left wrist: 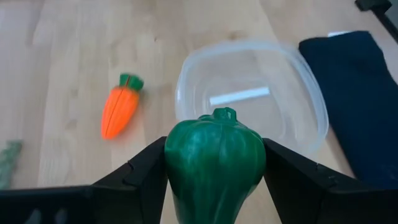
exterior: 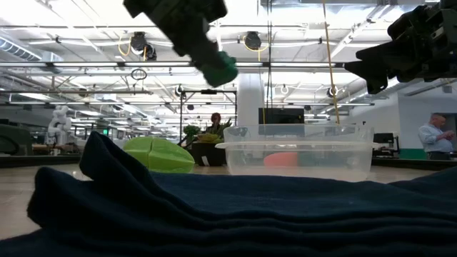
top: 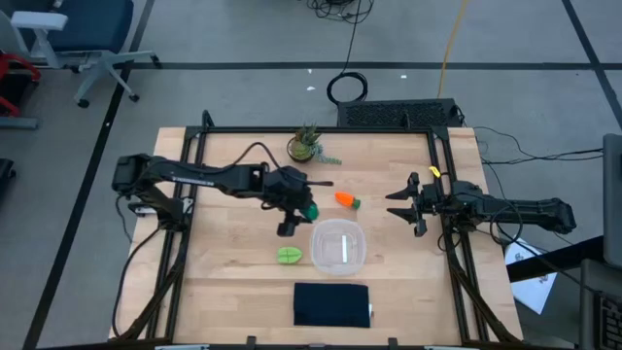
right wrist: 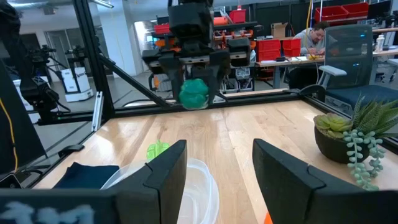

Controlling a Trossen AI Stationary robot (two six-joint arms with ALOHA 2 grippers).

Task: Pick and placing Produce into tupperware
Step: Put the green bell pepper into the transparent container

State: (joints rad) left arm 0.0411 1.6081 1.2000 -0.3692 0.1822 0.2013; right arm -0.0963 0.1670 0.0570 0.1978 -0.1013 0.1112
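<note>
A dark green rounded lump point(left wrist: 214, 158) hangs above the table just left of the clear tupperware point(top: 337, 246), with my left gripper point(top: 299, 210) shut on it. In the low view the lump point(exterior: 218, 68) sits high above the tupperware's rim point(exterior: 296, 145). The orange carrot point(top: 347, 200) lies on the wood beyond the tupperware. The lime-green leafy piece point(top: 290, 256) lies flat at the tupperware's near left. My right gripper point(top: 408, 204) waits open at the table's right side, its fingers point(right wrist: 168, 174) with nothing between them. My left gripper pinches the green lump by its two opposite sides point(left wrist: 173, 165) between its two fingers. The fingers slant down from the table's left. The lump is lifted clear of the table, its stem nub point(left wrist: 224, 114) pointing away from the gripper toward the tupperware.
A black rectangular pad point(top: 331, 304) lies at the near edge in front of the tupperware. A potted plant point(top: 306, 144) stands at the far edge. A dark metal frame point(top: 194, 146) borders the table. Bare wood lies between the carrot and my right gripper.
</note>
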